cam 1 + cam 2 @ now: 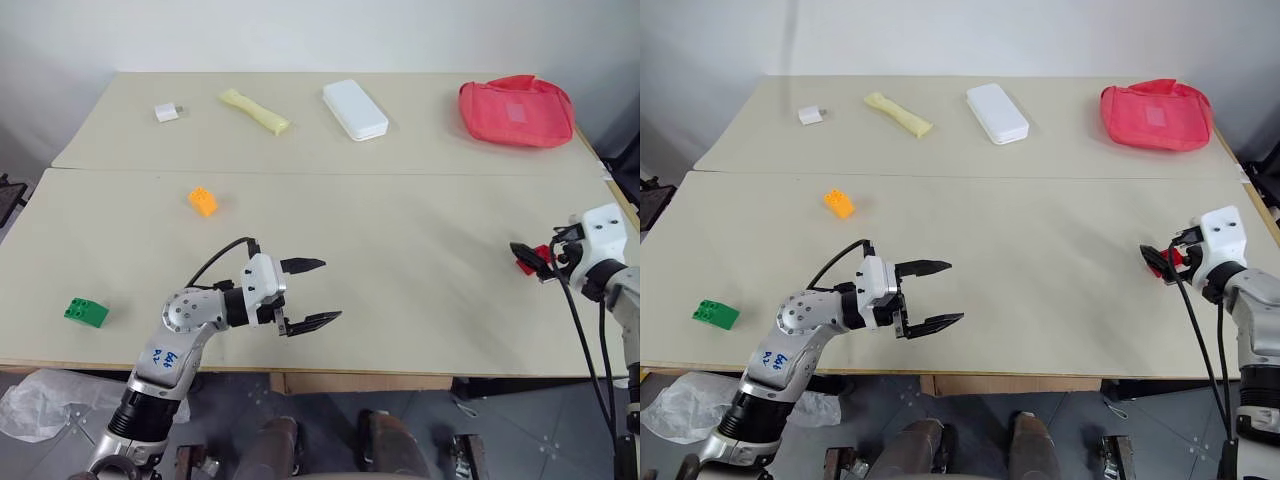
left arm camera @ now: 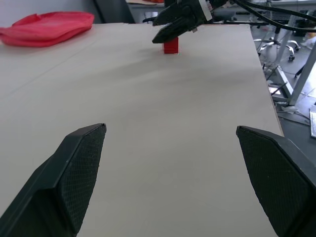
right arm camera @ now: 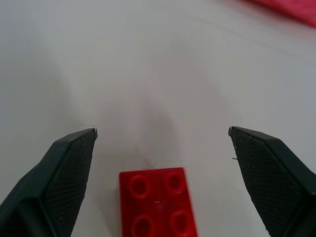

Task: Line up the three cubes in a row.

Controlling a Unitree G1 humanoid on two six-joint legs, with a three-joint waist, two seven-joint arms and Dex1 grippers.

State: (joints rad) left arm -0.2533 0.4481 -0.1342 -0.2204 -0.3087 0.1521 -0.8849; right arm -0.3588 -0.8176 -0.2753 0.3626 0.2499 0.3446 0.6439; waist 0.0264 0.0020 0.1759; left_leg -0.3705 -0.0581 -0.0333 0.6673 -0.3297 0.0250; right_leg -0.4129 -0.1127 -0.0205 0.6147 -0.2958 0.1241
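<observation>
Red studded plastic cube [image 3: 157,202] sat near the table's [image 1: 400,260] right edge between the right gripper's [image 3: 160,148] spread untouching fingers, orange cube [image 1: 202,201] and green cube [image 1: 86,312] lay far left, left gripper [image 1: 312,292] hung open, empty.

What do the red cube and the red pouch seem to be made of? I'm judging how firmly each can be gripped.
Red cube: looks like hard, glossy moulded plastic, with crisp edges and round studs on top.
Red pouch: probably soft fabric or mesh, going by its slumped, wrinkled shape and matte surface.
</observation>
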